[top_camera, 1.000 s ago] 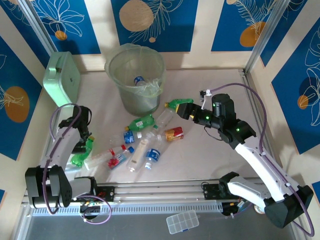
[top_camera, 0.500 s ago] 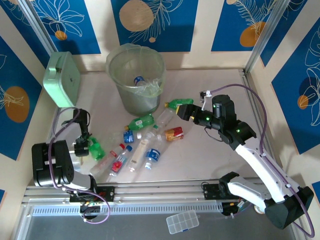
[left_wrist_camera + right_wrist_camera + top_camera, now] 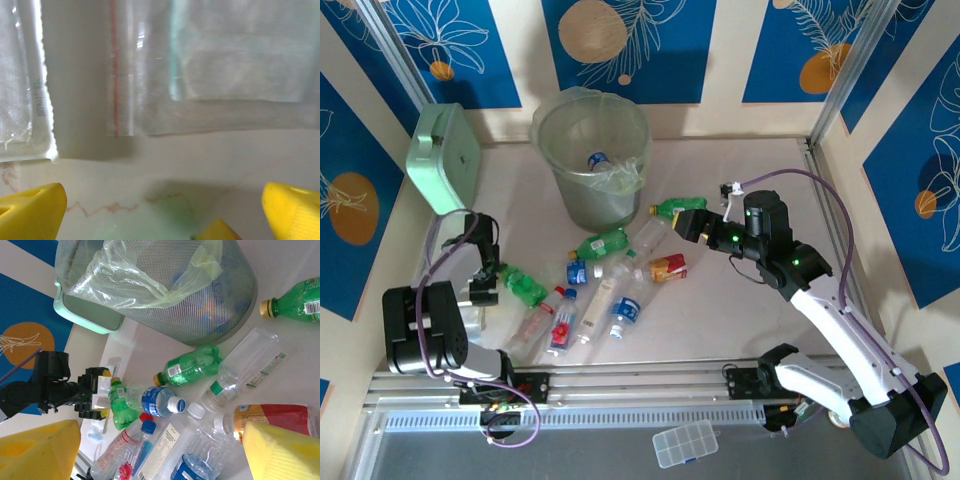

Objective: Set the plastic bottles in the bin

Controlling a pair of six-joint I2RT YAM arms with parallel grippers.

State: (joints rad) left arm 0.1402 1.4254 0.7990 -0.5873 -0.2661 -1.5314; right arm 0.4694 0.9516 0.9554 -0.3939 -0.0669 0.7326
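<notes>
Several plastic bottles lie in a pile mid-table. Among them are a green one [image 3: 603, 243] [image 3: 192, 367], a red-labelled one [image 3: 668, 267] and a blue-labelled one [image 3: 625, 310]. One more bottle [image 3: 598, 160] lies inside the bin [image 3: 590, 195] [image 3: 200, 305] at the back. My left gripper [image 3: 485, 280] [image 3: 162, 215] stands wide open at the pile's left. A crushed green bottle [image 3: 523, 285] [image 3: 120, 407] lies right at its fingertips, a green blur low in the left wrist view. My right gripper [image 3: 688, 222] [image 3: 160, 450] hovers open over the pile, beside a yellow-capped green bottle [image 3: 670, 209] [image 3: 295, 302].
A mint-green box [image 3: 442, 158] leans at the back left beside the bin. Clear zip bags [image 3: 225, 65] lie on the table by the left gripper. A small clear organiser [image 3: 685, 443] sits below the rail at the near edge. Metal frame posts line both sides.
The left arm still reaches out to the pile's left. The crushed green bottle beside it has shifted right and farther from the near edge, toward the pile. The right arm has not moved.
</notes>
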